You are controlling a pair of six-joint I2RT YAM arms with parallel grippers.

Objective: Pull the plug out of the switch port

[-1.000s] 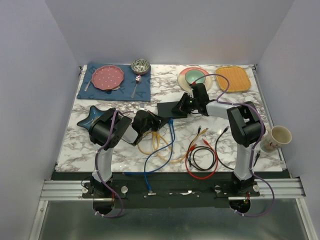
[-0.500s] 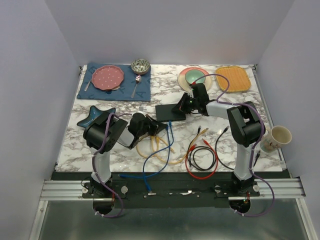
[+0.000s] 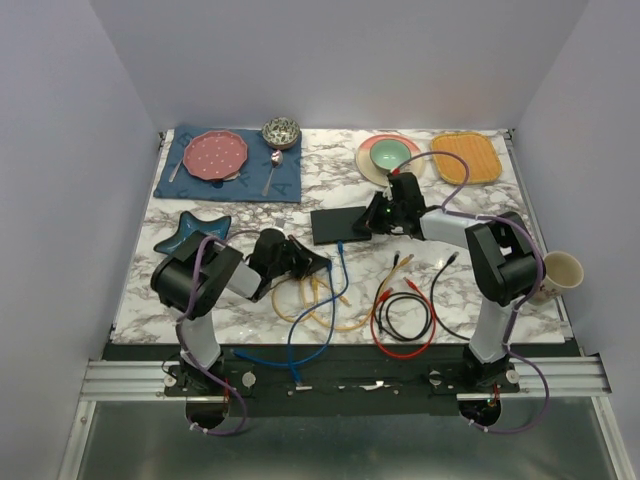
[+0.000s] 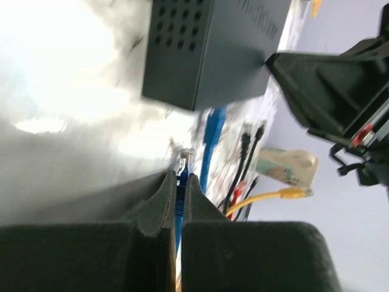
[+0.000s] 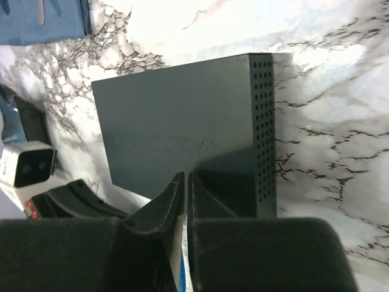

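The left gripper [image 4: 177,177] was clamped shut on a blue cable [image 4: 179,207], whose clear plug [image 4: 184,159] poked past the fingertips, near but apart from the switch [image 3: 340,224]. The switch lay flat on the marble table [image 3: 260,215]. The right gripper [image 5: 185,179], jaws all but closed, rested its tips on the switch's right end

My left claw [image 4: 180,177] covers only the end of the blue cable [image 4: 180,201] it pinches; the clear plug tip [image 4: 184,157] peeks out. Glare washes out the table [image 4: 67,79]. My right claw [image 5: 184,177] hides the near edge of the switch [image 5: 182,115], and the pale sliver [image 5: 183,243] between its fingers is perhaps a label. From above, the sockets are too small to see
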